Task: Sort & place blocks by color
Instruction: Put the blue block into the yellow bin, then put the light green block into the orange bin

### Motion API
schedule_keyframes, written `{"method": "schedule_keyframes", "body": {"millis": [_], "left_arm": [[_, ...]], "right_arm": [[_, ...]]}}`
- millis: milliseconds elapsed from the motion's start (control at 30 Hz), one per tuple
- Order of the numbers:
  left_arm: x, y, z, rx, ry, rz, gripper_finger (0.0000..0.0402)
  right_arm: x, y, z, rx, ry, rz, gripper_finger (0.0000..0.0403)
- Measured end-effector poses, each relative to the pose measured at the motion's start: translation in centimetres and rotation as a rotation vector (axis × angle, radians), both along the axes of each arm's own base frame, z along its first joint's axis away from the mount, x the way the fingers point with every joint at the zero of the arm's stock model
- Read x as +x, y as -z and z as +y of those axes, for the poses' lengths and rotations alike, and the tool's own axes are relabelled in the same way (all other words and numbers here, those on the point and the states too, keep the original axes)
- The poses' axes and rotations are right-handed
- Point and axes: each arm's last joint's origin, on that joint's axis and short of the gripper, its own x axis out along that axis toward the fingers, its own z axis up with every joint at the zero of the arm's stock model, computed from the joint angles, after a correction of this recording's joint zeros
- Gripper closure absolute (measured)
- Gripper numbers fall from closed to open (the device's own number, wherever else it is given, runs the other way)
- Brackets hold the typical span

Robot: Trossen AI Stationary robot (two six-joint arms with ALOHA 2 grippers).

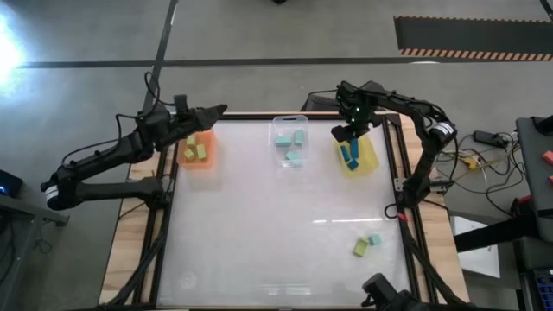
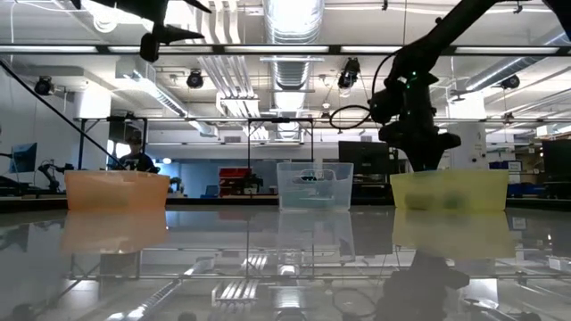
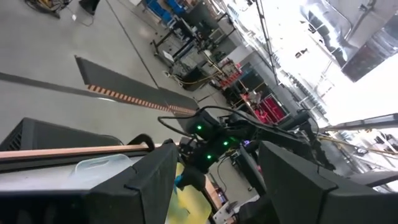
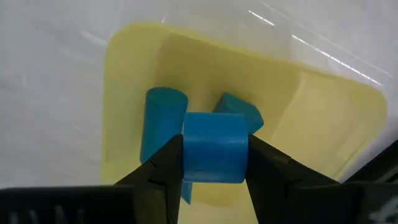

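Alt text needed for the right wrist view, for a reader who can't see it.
The right gripper holds a dark blue block between its two dark fingers, directly above the yellow tray. Two more blue blocks already lie in the tray, which sits on a white tabletop.

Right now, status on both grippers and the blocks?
Right gripper over yellow tray, shut on blue block. Left gripper open, empty, above orange tray. Two blocks left on table. Nothing obstructing.
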Motion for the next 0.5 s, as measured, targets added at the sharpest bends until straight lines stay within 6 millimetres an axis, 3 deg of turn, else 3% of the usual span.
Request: {"method": "schedule_keyframes", "body": {"millis": [233, 500], "left_arm": [[0.2, 0.2, 0.1, -0.007, 0.000, 0.001, 0.0191], [0.4, 0.4, 0.2, -0.010, 0.000, 0.005, 0.0191]], "right_arm": [[-0.1, -0.6, -0.1, -0.061, 0.002, 0.019, 0.0193], [-0.7, -3.5, 1.5, -0.064, 0.053, -0.074, 0.0195]]}}
